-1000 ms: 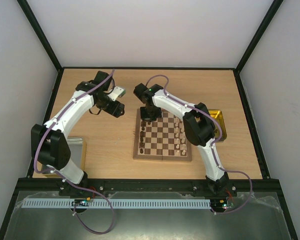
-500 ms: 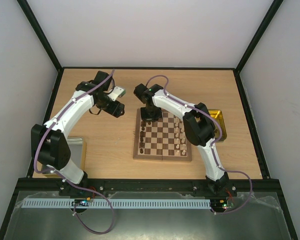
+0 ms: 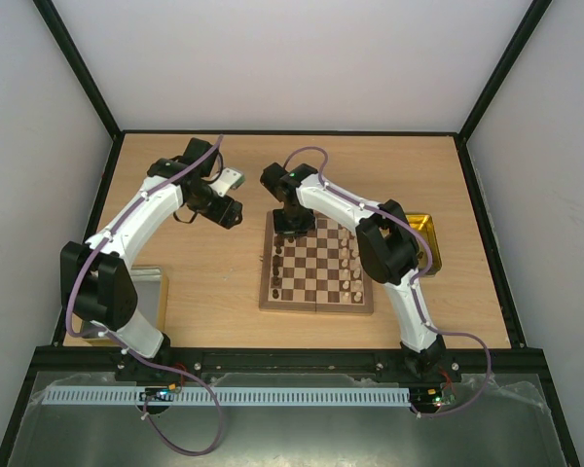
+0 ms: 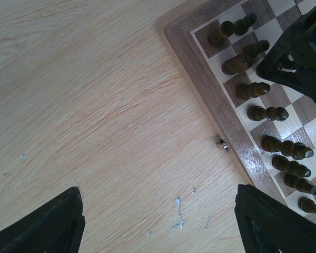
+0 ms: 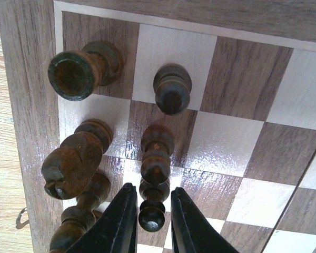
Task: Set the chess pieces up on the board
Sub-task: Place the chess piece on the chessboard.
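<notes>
The board [image 3: 316,305] lies mid-table, with dark chess pieces [image 3: 276,263] along its left side and pale ones [image 3: 349,263] along its right. My right gripper [image 3: 292,226] hangs over the far-left corner. In the right wrist view it [image 5: 152,188] stands narrowly open astride an upright dark pawn [image 5: 151,219], a slim gap on each side. A rook [image 5: 73,74], a knight [image 5: 68,168] and further pawns [image 5: 172,92] stand close by. My left gripper [image 4: 160,221] is wide open over bare table left of the board [image 4: 253,153], holding nothing.
A shiny yellow tray [image 3: 426,233] sits right of the board, partly behind the right arm. A metal tray [image 3: 152,292] lies at the near left by the left arm's base. A small metal clasp [image 4: 223,145] sticks out of the board's left edge.
</notes>
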